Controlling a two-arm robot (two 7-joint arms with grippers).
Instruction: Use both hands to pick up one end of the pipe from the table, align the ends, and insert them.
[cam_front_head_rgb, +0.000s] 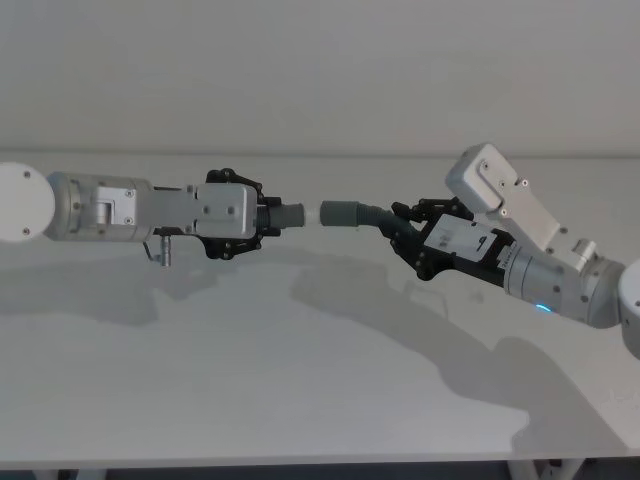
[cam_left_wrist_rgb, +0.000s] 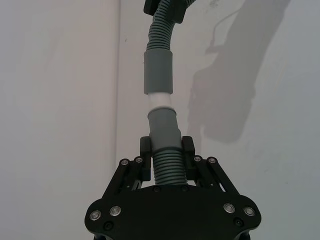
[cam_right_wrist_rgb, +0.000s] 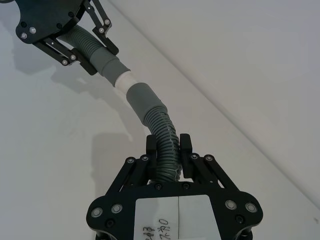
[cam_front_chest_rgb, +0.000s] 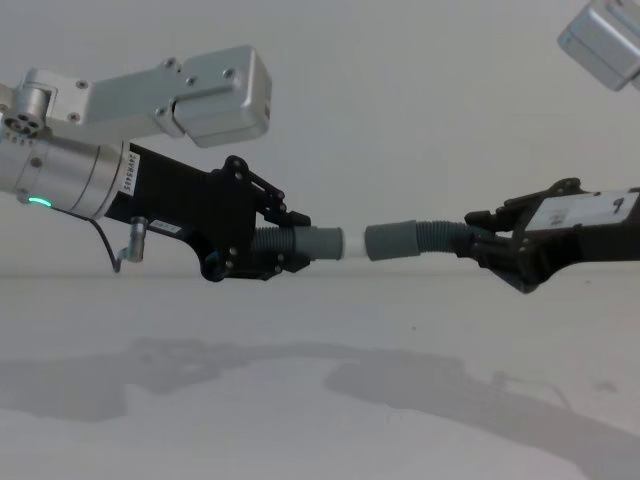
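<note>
Black plastic, left claw: I see it clamped on the ribbed part of the thinner hose piece, both fingers pressed against its sides, held up above the bench.
Black plastic, right claw: closed round the ribbed part of the thicker hose piece, also lifted off the bench, reaching in from my right.
Thinner piece's end: its smooth grey cuff sticks out past the left claw, and the whitish tip points at the other piece.
Thicker piece's end: the wide grey socket faces the tip; from the left wrist view I read the tip as sitting at or just inside the socket mouth, while the chest view shows a bare band of white between the two greys.
Alignment: the two ends lie roughly on one line between the claws, midway across my head view.
Bench: matte white, carrying the arms' shadows beneath the pieces.
</note>
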